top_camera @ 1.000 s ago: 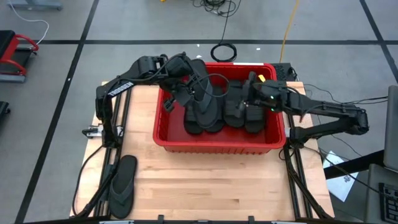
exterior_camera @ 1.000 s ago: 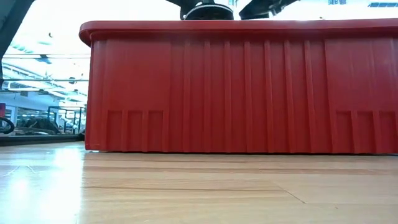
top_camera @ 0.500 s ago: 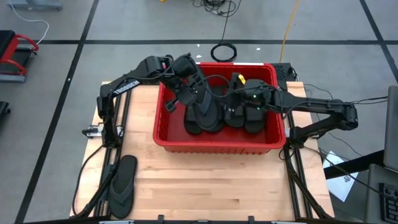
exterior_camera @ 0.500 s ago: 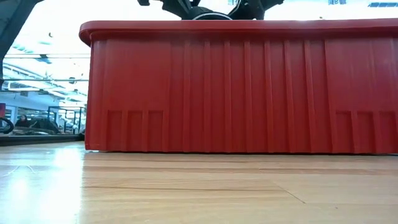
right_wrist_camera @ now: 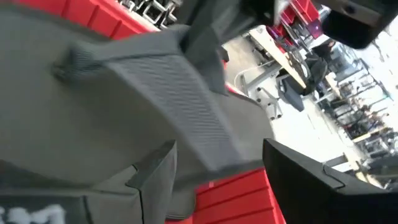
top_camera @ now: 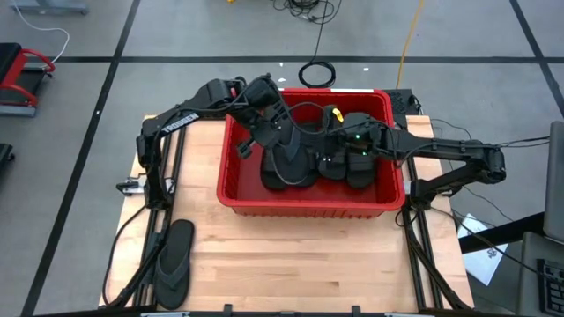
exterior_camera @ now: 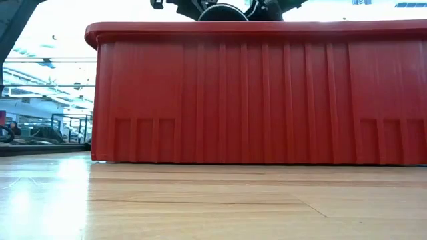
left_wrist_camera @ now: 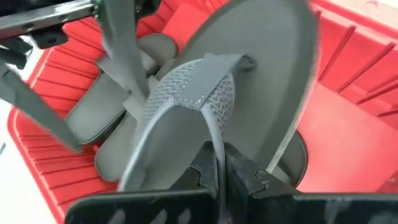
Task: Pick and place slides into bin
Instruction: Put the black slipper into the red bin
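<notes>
1. Gripping a greyish-black rubber thong flip-flop by one thin leg of its Y-shaped strap, the left claw has its fingers pinched tight on that strap; the wrist view shows the strap's fine herringbone texture and the toe post set into a smooth oval sole.
2. That flip-flop hangs tilted inside the large red rectangular plastic bin, over the other sandals lying there.
3. From above, the left claw sits over the bin's far-left part, its arm reaching in across the far-left corner.
4. The right claw is over the middle of the bin, fingers spread wide; in its wrist view a grey ribbed strap of a sandal lies across the gap between the two dark fingers, and whether they touch it I cannot tell.
5. Several flat black rubber slides lie side by side on the bin's floor, toes toward the near wall, some overlapping; the exact count is hidden by the arms.
6. One more black thong flip-flop lies flat on the light wooden table, near the front-left corner, well apart from the bin.
7. At table height, the bin's ribbed red wall and rolled rim fill the picture, with only dark arm parts showing above the rim.
</notes>
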Robot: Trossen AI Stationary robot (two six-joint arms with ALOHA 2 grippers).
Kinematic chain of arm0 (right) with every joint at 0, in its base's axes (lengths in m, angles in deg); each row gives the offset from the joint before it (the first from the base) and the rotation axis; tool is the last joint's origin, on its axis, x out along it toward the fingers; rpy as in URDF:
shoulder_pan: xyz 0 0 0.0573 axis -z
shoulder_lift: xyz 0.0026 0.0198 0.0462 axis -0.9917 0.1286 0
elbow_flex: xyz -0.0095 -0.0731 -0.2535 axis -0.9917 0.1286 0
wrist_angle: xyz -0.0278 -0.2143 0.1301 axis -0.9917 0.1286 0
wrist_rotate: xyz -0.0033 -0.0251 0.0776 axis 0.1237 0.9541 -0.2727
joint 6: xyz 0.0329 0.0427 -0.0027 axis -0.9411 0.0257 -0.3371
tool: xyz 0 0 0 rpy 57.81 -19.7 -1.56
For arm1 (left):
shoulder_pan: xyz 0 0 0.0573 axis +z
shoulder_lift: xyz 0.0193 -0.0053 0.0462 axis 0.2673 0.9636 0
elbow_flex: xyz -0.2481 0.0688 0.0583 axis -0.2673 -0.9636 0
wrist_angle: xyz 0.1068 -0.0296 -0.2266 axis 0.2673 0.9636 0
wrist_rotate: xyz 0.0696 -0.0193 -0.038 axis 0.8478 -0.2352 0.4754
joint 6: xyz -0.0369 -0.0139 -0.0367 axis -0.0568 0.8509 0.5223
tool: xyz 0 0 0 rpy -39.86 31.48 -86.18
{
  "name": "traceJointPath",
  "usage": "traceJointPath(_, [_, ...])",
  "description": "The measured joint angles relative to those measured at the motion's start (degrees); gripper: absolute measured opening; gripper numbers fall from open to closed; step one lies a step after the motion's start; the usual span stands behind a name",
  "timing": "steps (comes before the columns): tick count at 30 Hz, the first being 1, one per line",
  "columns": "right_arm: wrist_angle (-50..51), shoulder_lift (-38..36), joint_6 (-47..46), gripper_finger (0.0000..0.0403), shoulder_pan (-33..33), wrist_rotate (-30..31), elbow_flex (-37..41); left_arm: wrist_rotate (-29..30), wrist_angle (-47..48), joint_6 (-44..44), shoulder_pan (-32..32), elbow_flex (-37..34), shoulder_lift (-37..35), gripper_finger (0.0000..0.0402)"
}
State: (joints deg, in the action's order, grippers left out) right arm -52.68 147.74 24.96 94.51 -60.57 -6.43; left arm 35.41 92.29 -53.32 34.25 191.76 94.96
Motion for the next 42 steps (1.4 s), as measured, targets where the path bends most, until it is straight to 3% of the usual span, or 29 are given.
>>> traceJointPath(10, [-2.6, 1.0, 5.2, 0.023, 1.0, -4.4, 0.0, -1.1, -1.8, -0.2, 0.8, 0.0, 0.0, 0.0])
traceJointPath(21, [-8.1, 5.6, 7.3, 0.0223, 0.9, -4.7, 0.1, -2.9, -1.6, 2.0, 0.3, 0.0, 0.7, 0.0])
traceJointPath(24, [-9.1, 5.8, 7.5, 0.0187, 0.9, -4.7, 0.0, -2.8, -1.3, 2.4, 0.0, 0.0, 0.7, 0.0])
traceJointPath(29, [-9.3, 5.2, 9.7, 0.0048, 0.8, -4.5, 0.1, -2.8, -0.6, 2.7, -0.1, 0.0, 0.7, 0.0])
traceJointPath(31, [-9.8, 5.1, 10.8, 0.0014, 0.8, -4.3, 0.0, -2.6, -0.6, 2.8, -0.1, 0.0, 0.7, 0.0])
traceJointPath(35, [-8.7, 5.0, 9.6, 0.0005, 0.7, 0.7, 0.0, -0.7, -1.0, 4.7, -0.1, 0.0, 0.7, 0.0])
traceJointPath(42, [-3.3, 4.1, 3.8, 0.0002, 0.8, 9.7, -0.1, 15.9, -7.1, 15.4, -0.3, 0.0, -1.4, 0.0036])
